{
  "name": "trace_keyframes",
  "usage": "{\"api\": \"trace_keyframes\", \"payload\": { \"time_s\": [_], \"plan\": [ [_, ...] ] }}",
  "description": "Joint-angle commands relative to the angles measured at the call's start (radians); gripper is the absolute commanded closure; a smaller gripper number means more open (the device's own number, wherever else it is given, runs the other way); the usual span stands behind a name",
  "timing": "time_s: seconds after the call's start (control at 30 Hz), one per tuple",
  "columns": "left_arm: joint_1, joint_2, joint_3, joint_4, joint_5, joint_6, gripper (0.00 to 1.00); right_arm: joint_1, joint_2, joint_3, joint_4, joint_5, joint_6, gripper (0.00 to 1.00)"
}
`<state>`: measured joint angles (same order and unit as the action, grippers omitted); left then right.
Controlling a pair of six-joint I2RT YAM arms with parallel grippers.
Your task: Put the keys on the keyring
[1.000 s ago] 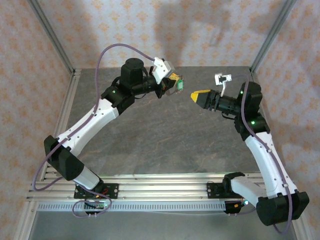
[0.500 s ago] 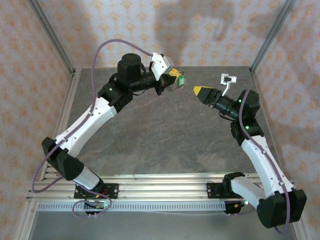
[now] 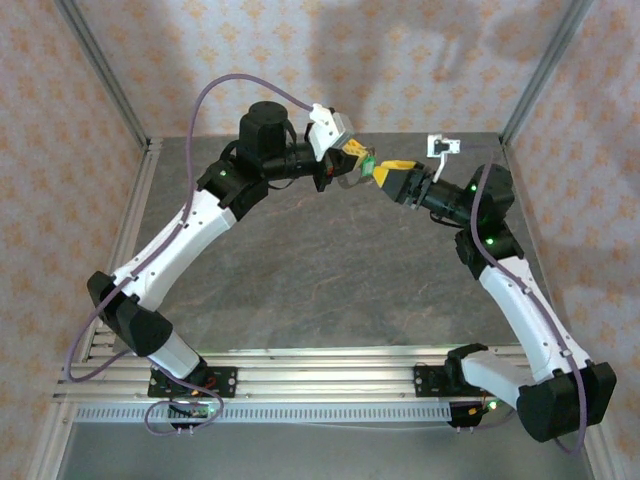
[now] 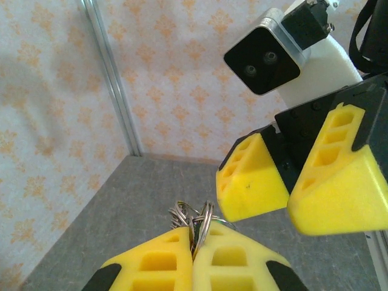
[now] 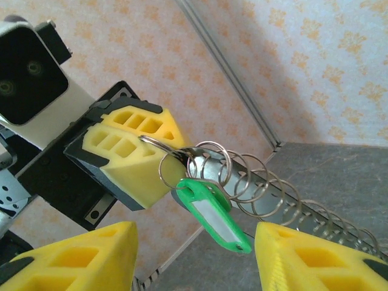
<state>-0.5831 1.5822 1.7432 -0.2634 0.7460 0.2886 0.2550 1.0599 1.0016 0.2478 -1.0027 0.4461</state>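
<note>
Left gripper (image 4: 193,242), bottom centre of its wrist view, is clamped tight on the keyring (image 4: 195,217), a cluster of steel split rings. Right gripper (image 5: 194,239) stands wide and holds nothing, with one finger in each lower corner of its wrist view. The green key tag (image 5: 212,212) hangs mid-frame between them, touching neither. Recommend centring on the tag's flat body before closing, clear of the rings. Count: one tag; ring chain (image 5: 273,197) toward lower right, at least six loops, too overlapped for an exact count.
</note>
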Motion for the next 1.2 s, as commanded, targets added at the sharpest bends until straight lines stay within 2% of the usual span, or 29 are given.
{"api": "trace_keyframes", "payload": {
  "time_s": [0.0,0.3,0.4,0.47,0.63,0.7,1.17],
  "plan": [
    [-0.011,0.003,0.055,0.006,0.024,0.011,1.00,0.021,0.015,0.035,0.041,-0.024,-0.034,0.47],
    [-0.021,0.013,0.076,-0.009,0.023,0.018,1.00,0.053,0.064,0.053,0.080,-0.017,-0.031,0.48],
    [-0.024,0.016,0.079,-0.013,0.021,0.020,1.00,0.056,0.071,0.061,0.087,-0.014,-0.029,0.51],
    [-0.027,0.018,0.082,-0.014,0.019,0.021,1.00,0.056,0.069,0.061,0.085,-0.011,-0.030,0.60],
    [-0.027,0.023,0.082,-0.022,0.012,0.027,1.00,0.056,0.033,0.057,0.016,0.000,-0.071,0.93],
    [-0.027,0.024,0.081,-0.023,0.006,0.030,1.00,0.055,0.010,0.052,-0.021,0.010,-0.092,1.00],
    [-0.027,0.011,0.063,-0.038,-0.046,0.071,1.00,0.016,-0.121,0.042,-0.206,0.080,-0.167,1.00]
  ]
}}
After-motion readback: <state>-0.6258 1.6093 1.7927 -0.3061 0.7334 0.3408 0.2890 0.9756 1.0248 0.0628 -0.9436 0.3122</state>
